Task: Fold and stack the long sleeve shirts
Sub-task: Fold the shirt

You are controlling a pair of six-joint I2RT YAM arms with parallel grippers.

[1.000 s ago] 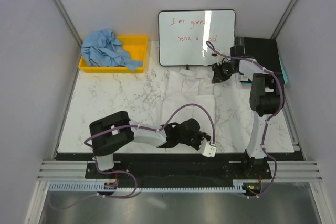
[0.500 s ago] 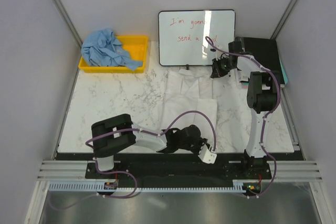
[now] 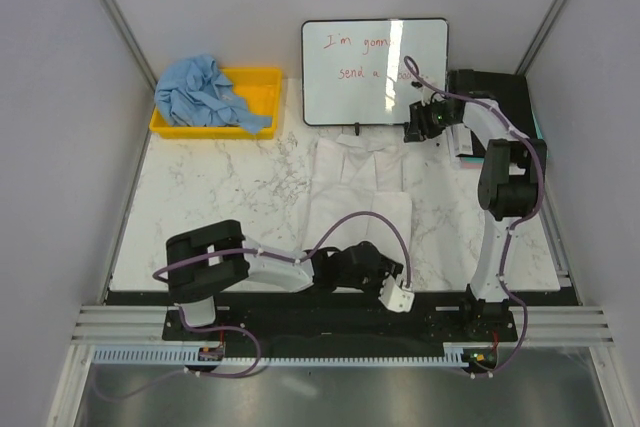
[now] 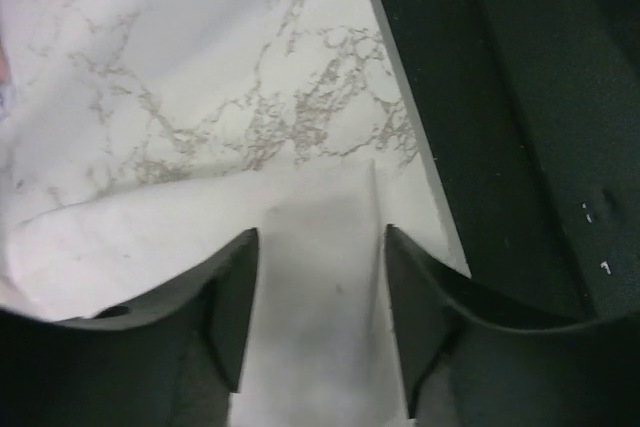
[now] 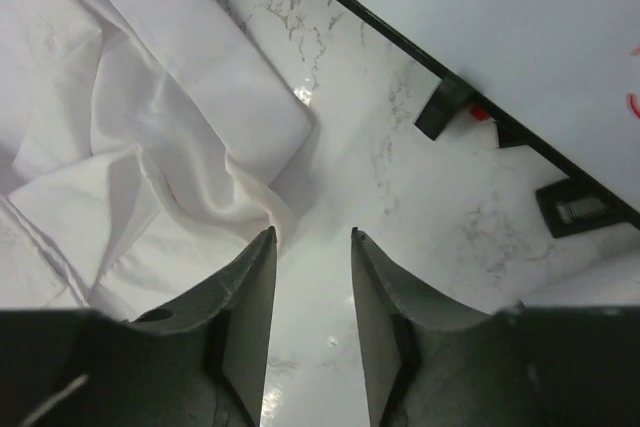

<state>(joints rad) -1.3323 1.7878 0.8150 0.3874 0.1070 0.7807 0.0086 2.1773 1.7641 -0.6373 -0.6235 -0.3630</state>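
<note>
Now that the arms have drawn apart, the white shirt [image 3: 355, 192] lies stretched out mid-table. The left gripper [image 4: 320, 232] and right gripper [image 5: 312, 235] stand parted, apparently released, so folding can begin. The blue shirt [image 3: 205, 92] sits in the yellow bin [image 3: 265, 75].

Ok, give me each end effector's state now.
Left end effector: open, over the white shirt, holding nothing.
Right end effector: open, empty.

The large plain white cloth long-sleeved shirt [image 3: 358, 192] lies flat and creased mid marble table [image 3: 200, 207], its length running 12 to 6 o'clock. The light blue cloth long-sleeved shirt [image 3: 205, 92] sits crumpled at 10 o'clock, heaped in the yellow plastic bin [image 3: 258, 97].
</note>
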